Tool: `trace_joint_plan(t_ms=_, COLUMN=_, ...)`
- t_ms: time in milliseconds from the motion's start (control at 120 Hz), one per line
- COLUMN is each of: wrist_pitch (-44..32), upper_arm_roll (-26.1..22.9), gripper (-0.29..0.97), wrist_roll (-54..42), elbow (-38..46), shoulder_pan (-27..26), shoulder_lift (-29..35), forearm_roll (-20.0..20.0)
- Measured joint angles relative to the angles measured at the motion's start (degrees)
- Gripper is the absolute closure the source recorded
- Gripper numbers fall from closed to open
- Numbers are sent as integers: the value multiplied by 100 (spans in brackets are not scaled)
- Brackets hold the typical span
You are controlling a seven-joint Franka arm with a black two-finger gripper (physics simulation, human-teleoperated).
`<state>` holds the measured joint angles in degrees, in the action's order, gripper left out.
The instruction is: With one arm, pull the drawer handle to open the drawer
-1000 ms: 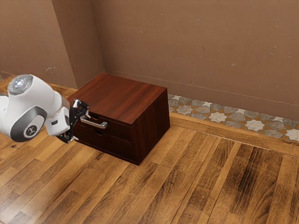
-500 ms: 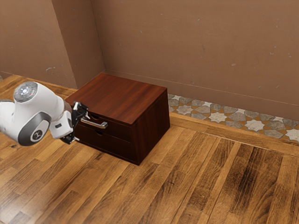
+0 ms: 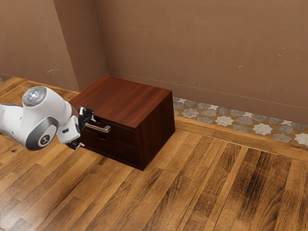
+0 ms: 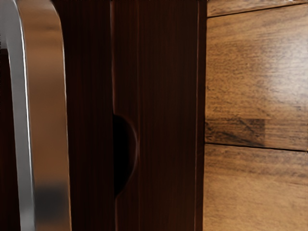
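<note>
Wrist view has the steel handle (image 4: 41,120) right up close, running alongside the dark wood front, so I'm basically on it. From the side camera the gripper (image 3: 83,129) is spread wide, one finger above and one below the bar's end at the exterior view's left, not clamped. The top drawer (image 3: 118,131) looks flush, not opened yet. I'd pinch firmly on the bar, then pull straight out along the drawer's travel. Any twist and I reckon the fingers slip off that end. Just below is a second drawer with a scooped notch (image 4: 122,154). Around the cabinet (image 3: 125,101) the wood floor (image 3: 192,192) gives room to back out, and the tile strip (image 3: 231,120) and wall (image 3: 202,43) are well beyond it.
</note>
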<state>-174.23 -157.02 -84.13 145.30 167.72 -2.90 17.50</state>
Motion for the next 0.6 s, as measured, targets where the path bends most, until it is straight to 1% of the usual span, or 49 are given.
trace_joint_plan(t_ms=33, wrist_pitch=6, upper_arm_roll=5, gripper=-22, wrist_roll=2, elbow=19, shoulder_pan=-8, shoulder_lift=-30, forearm_roll=-9)
trace_joint_plan(t_ms=92, wrist_pitch=18, upper_arm_roll=16, gripper=-26, wrist_roll=5, elbow=69, shoulder_pan=-10, shoulder_lift=-84, forearm_roll=19)
trace_joint_plan(t_ms=142, wrist_pitch=27, upper_arm_roll=19, gripper=-25, wrist_roll=7, elbow=122, shoulder_pan=5, shoulder_lift=-130, forearm_roll=50)
trace_joint_plan(t_ms=192, wrist_pitch=36, upper_arm_roll=23, gripper=-19, wrist_roll=8, elbow=156, shoulder_pan=18, shoulder_lift=-149, forearm_roll=76)
trace_joint_plan(t_ms=225, wrist_pitch=41, upper_arm_roll=25, gripper=-8, wrist_roll=9, elbow=177, shoulder_pan=24, shoulder_lift=-154, forearm_roll=85)
trace_joint_plan(t_ms=267, wrist_pitch=41, upper_arm_roll=27, gripper=-1, wrist_roll=10, elbow=189, shoulder_pan=9, shoulder_lift=-157, forearm_roll=92)
trace_joint_plan(t_ms=400, wrist_pitch=47, upper_arm_roll=29, gripper=0, wrist_roll=13, elbow=240, shoulder_pan=9, shoulder_lift=-165, forearm_roll=107)
trace_joint_plan(t_ms=600, wrist_pitch=89, upper_arm_roll=35, gripper=1, wrist_roll=5, elbow=430, shoulder_pan=-31, shoulder_lift=-417, forearm_roll=122)
